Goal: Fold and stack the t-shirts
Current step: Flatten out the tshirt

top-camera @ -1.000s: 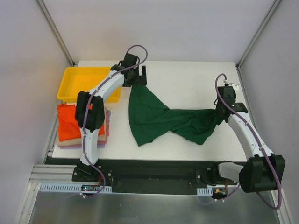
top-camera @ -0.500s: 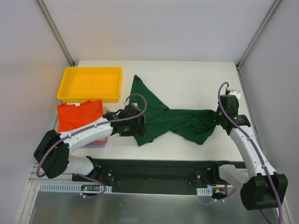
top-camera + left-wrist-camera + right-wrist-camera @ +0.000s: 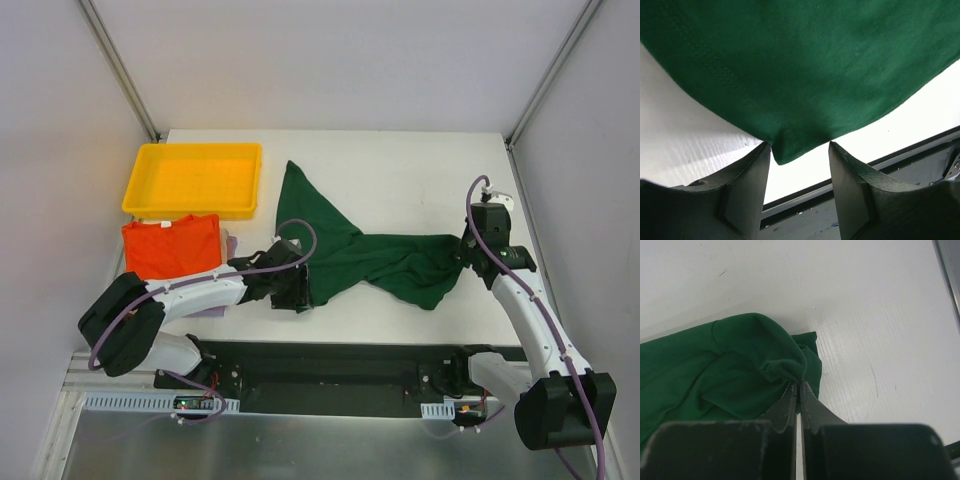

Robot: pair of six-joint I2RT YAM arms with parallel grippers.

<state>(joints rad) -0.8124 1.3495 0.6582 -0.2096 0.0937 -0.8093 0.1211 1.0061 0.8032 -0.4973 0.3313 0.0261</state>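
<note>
The right hand (image 3: 799,384) clenched the green t-shirt (image 3: 335,245), while the left hand (image 3: 800,147), released astride only its corner tip, risked closing on nothing if the cloth shifted

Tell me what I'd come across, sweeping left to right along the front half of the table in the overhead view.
orange t-shirt → left arm's fingers, open around the green shirt's near-left corner → dark green t-shirt → right arm's fingers, shut on its right end
</note>
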